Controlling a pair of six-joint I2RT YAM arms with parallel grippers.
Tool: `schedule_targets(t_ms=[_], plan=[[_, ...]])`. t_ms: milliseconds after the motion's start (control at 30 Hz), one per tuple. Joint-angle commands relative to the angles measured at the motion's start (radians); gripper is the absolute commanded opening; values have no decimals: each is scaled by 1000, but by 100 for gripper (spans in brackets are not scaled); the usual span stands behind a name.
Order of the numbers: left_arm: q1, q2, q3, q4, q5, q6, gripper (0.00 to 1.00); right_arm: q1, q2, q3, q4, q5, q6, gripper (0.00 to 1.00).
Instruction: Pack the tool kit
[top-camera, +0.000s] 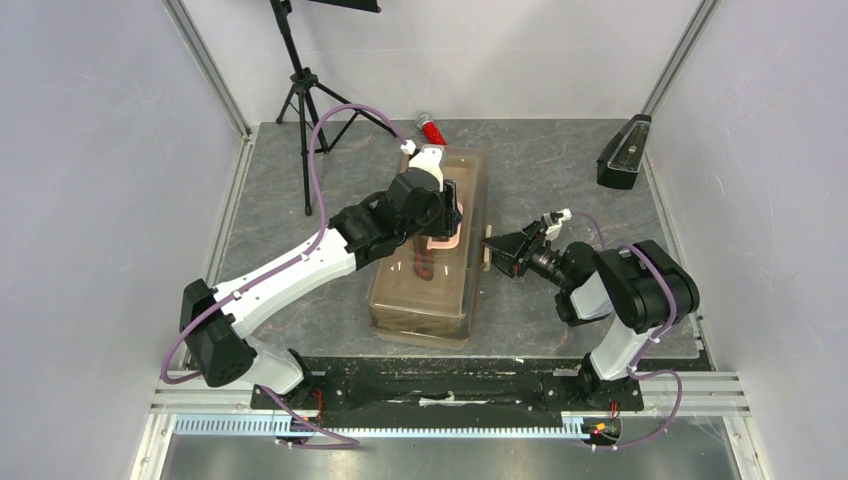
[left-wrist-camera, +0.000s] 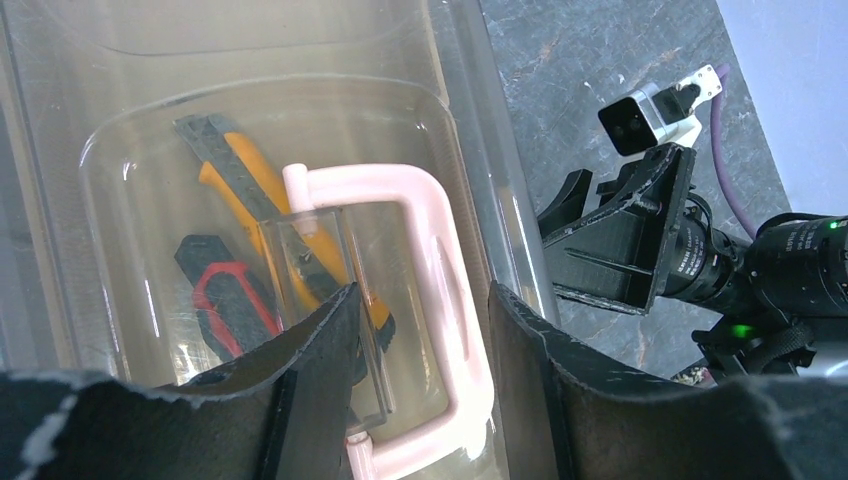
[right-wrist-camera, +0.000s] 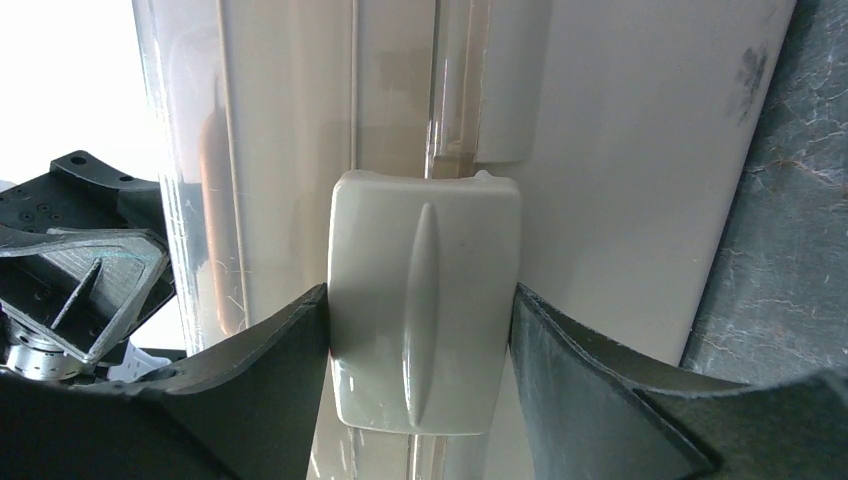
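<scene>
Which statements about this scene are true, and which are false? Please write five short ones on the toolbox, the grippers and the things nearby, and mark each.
1. The toolbox is closed. True.
2. The right gripper has a finger on each side of the latch. True.
3. The left gripper holds a screwdriver. False: its fingers stand on either side of the handle on the lid.
4. The red cylinder lies inside the toolbox. False: it lies on the table, behind the toolbox.
5. An orange knife shows through the lid. True.
</scene>
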Motion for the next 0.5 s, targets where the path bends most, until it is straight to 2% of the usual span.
schedule_targets(t_ms=[0,233,467], plan=[[-12,39,-37,-56,54,-36,56,34,-80,12,409,-54,-8,65],[-12,29,-43,-60,45,-35,56,32,-180,-31,193,-23,-126,66],[-12,14,-53,-58,35,-35,56,25,-156,-61,168,-6,-165,67]])
